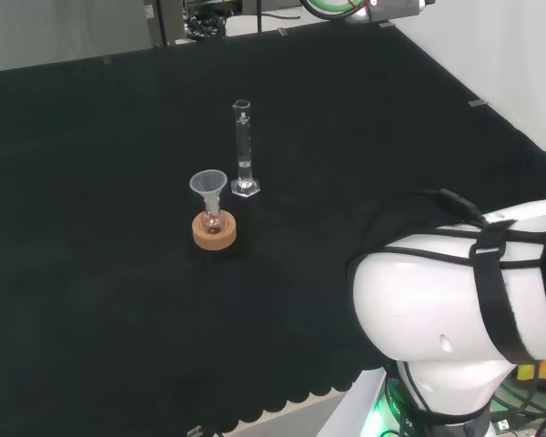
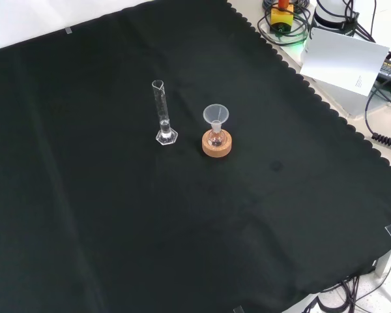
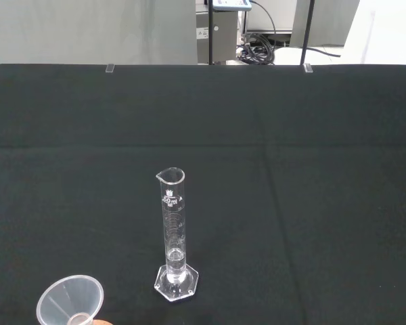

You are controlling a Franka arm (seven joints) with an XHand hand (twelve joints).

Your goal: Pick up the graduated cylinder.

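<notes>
A tall clear glass graduated cylinder (image 1: 244,150) (image 2: 162,117) (image 3: 173,230) stands upright on its hexagonal foot in the middle of the black cloth, with a little clear liquid at the bottom. Nothing touches it. Close beside it a small flask with a clear plastic funnel (image 1: 208,187) (image 2: 216,116) (image 3: 70,300) in its neck sits on a cork ring (image 1: 214,229) (image 2: 217,144). In the head view the arm's white links (image 1: 455,300) rise at the lower right, well apart from the cylinder.
The cloth's scalloped edge (image 2: 326,107) runs along the right in the front view, with cables, a white sheet (image 2: 344,57) and an orange object beyond it. Black cloth lies bare all round the two pieces.
</notes>
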